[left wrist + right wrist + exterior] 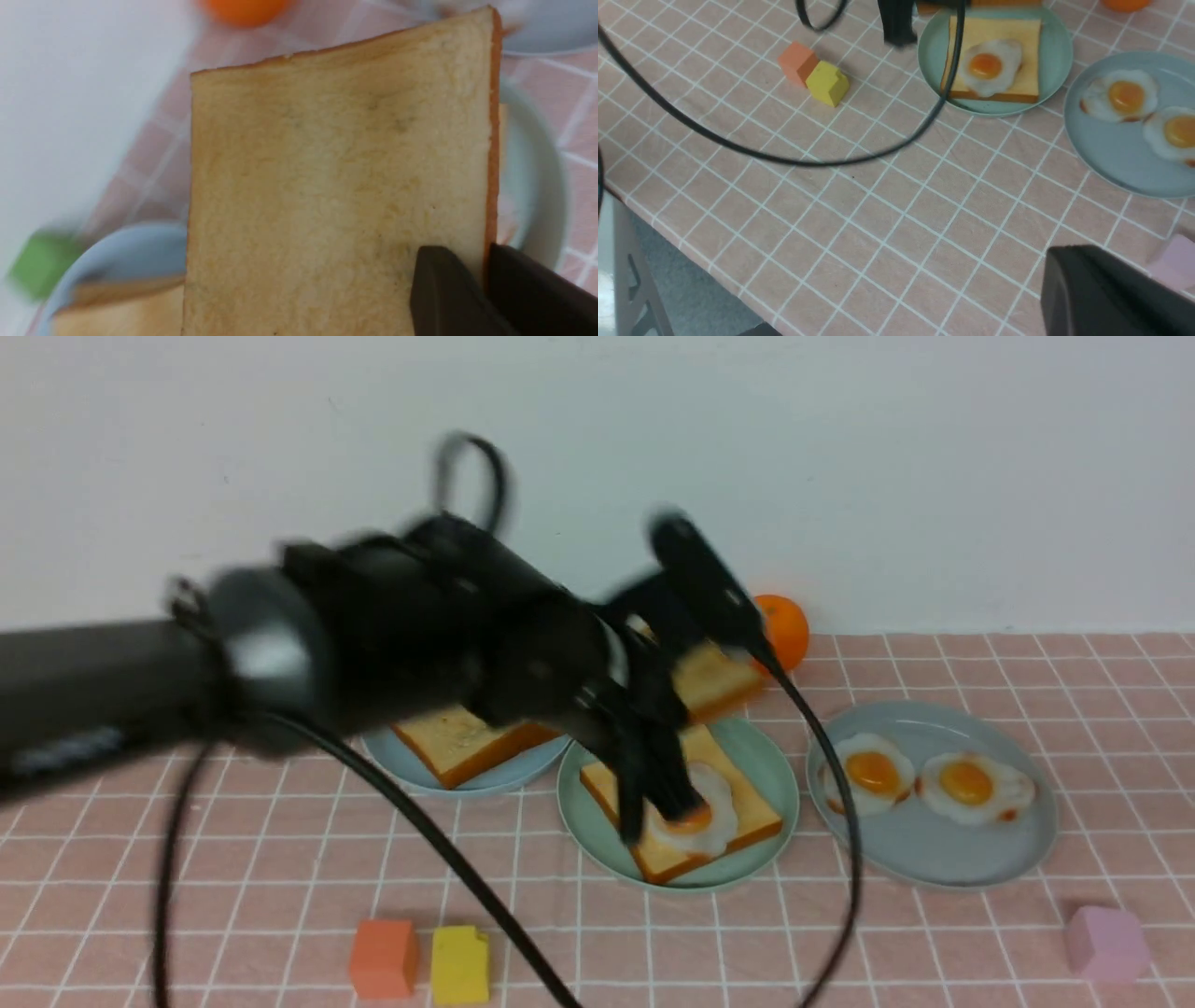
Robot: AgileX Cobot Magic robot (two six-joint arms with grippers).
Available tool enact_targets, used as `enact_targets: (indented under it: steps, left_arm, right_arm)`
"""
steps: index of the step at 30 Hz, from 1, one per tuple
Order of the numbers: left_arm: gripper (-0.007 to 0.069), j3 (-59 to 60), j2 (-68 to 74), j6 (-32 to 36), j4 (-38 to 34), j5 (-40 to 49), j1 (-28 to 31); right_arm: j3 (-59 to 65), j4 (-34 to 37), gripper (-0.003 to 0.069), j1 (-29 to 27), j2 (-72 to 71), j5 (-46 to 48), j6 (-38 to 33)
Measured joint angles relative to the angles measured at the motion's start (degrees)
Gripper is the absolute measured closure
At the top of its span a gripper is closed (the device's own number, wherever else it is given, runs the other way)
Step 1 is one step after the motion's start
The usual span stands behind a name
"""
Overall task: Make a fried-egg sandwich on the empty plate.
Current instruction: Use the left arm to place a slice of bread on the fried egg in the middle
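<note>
Bottom toast slice (1029, 56) lies flat on the green plate (1057, 51), pale golden face up, orange-brown crust showing at its edges; 1 fried egg (990, 67) sits on it, white with an orange yolk, still uncovered; top toast slice (336, 177) is up in the air by the plate's far rim, pinched at 1 crust edge by the left gripper (486, 266).

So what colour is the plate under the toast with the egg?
The plate is mint green, clearest in the right wrist view.
</note>
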Motion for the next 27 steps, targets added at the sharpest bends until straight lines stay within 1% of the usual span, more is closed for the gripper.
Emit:
enact_targets:
  steps: [5, 10, 23, 26, 27]
  left_arm:
    - [0.0494, 0.18, 4.17, 3.82, 0.00, -1.68, -0.66]
    - [0.0496, 0.18, 6.80, 5.06, 0.00, -2.97, -0.77]
    - [0.0496, 0.18, 9.95, 4.61, -0.48, -5.03, -0.77]
    - [0.0496, 0.18, 10.36, 0.75, -0.53, -5.59, -0.77]
    - [0.0496, 0.18, 10.41, 0.52, -0.53, -5.60, -0.77]
  right_arm:
    - [0.00, 0.00, 0.0643, 0.00, -2.39, 2.15, 0.55]
    - [0.00, 0.06, 0.0642, 0.00, -2.57, 2.15, 0.82]
    - [0.00, 0.06, 0.0642, 0.00, -2.57, 2.15, 0.88]
    - [0.00, 0.06, 0.0642, 0.00, -2.57, 2.15, 0.88]
    - [0.00, 0.06, 0.0642, 0.00, -2.57, 2.15, 0.88]
